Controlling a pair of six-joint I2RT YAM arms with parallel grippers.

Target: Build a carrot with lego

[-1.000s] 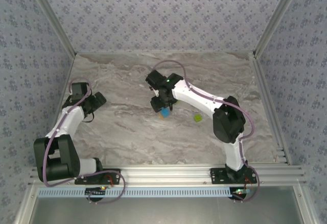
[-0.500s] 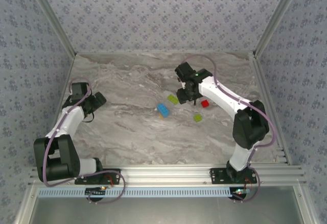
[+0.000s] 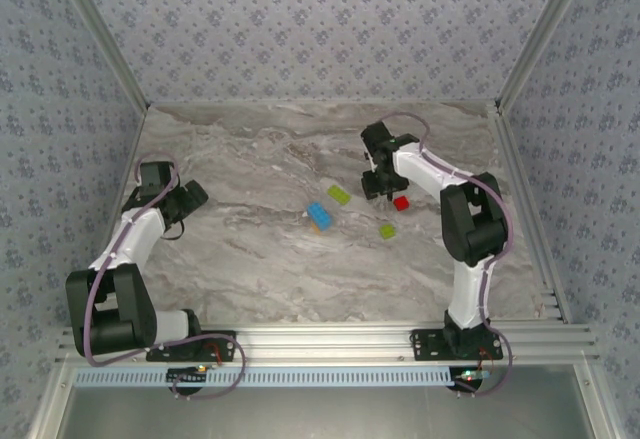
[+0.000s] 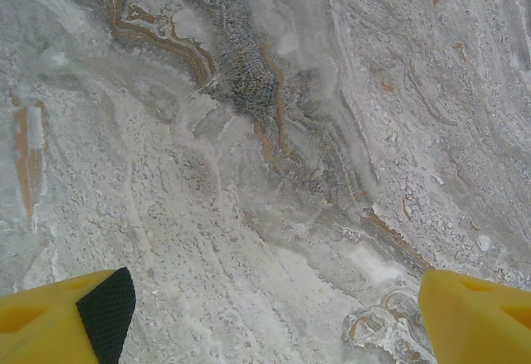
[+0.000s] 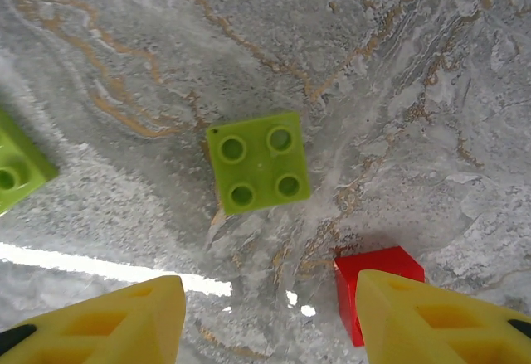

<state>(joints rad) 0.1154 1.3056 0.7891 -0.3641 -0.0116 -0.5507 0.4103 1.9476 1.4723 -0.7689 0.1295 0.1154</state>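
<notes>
Fingers [image 5: 116, 322] of the right gripper [image 5: 267, 298] stand parted with bare marble between them, gripping nothing. The red brick [image 5: 373, 281] lies right at the inner edge of one finger. Its far side is hidden behind that finger, so I cannot tell whether the two touch. Beyond the red brick, toward the other finger's side, a square lime-green brick [image 5: 258, 162] sits studs up with four studs showing, clear of both fingers. From overhead, the right gripper [image 3: 376, 191] hangs just left of the red brick [image 3: 401, 202], and its white arm [image 3: 425, 171] runs past the far side of the red brick and folds down on the brick's right. An oblong lime-green brick [image 3: 339, 195] lies further left of the red brick, beyond the gripper. A small lime-green brick [image 3: 387, 230] lies near the red brick on its near side, slightly left. A blue brick [image 3: 320, 215], with a trace of orange at its near edge, rests further left of the red brick than the oblong one and a little nearer; whether blue and orange are joined is too small to tell. All these bricks rest on the marbled table [image 3: 250, 259]. The left gripper [image 3: 192, 196] is well apart from the red brick, far to its left. In its wrist view, its fingers [image 4: 66, 322] are spread wide over bare marble with nothing between them.
</notes>
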